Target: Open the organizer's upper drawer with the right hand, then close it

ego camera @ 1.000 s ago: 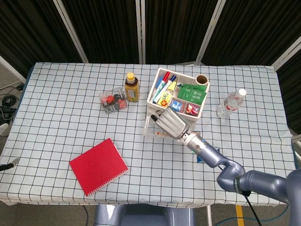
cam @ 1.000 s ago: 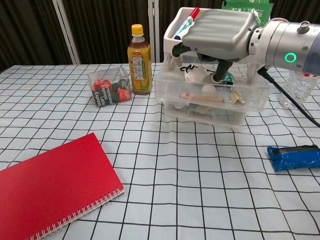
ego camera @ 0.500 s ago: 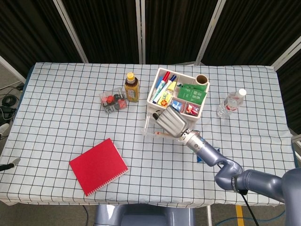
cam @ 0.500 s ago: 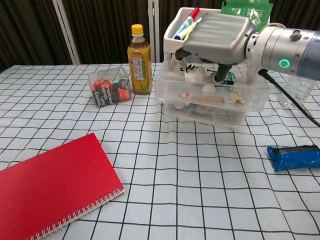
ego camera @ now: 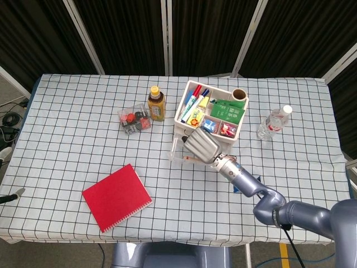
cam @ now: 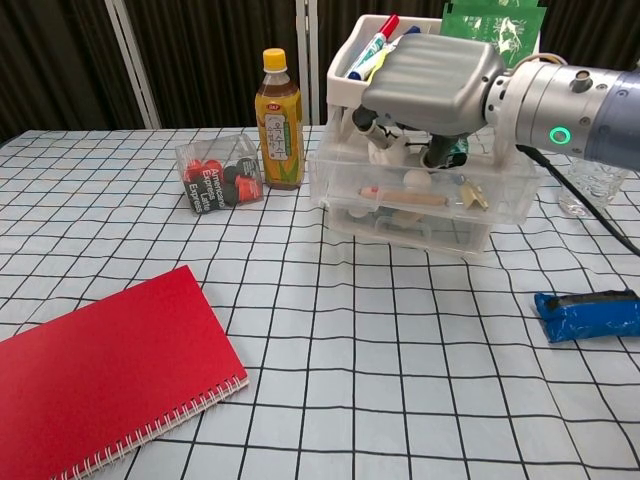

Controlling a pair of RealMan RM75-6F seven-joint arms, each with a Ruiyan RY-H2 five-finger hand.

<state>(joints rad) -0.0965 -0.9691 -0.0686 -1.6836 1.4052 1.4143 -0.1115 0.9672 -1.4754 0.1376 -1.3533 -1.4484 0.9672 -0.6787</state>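
A red notebook lies at the table's 7 o'clock corner, its spiral edge toward you, on the checked tablecloth. Toward 12 o'clock from it sits a clear box of small capsules, and just beside that, at its 3 o'clock, an upright bottle of amber drink with a yellow cap.

Right of the bottle stands the organizer, near the table's middle and a little toward 12 o'clock; its top tray holds markers, green packets and a cardboard roll. Its upper drawer is pulled out toward you, the clear front standing proud of the lower drawer, with small odds and ends showing inside.

Your right hand rests over the open drawer, back of the hand up, its fingers curled down behind the drawer's front wall. The chest view shows the fingertips inside the drawer, but you cannot tell from either view whether they are clamped on the front wall or merely hooked over it. The forearm runs off toward 4 o'clock, a green light glowing at the wrist.

At the organizer's 5 o'clock lies a blue packet flat on the cloth. At its 3 o'clock stands a clear water bottle with a white cap.
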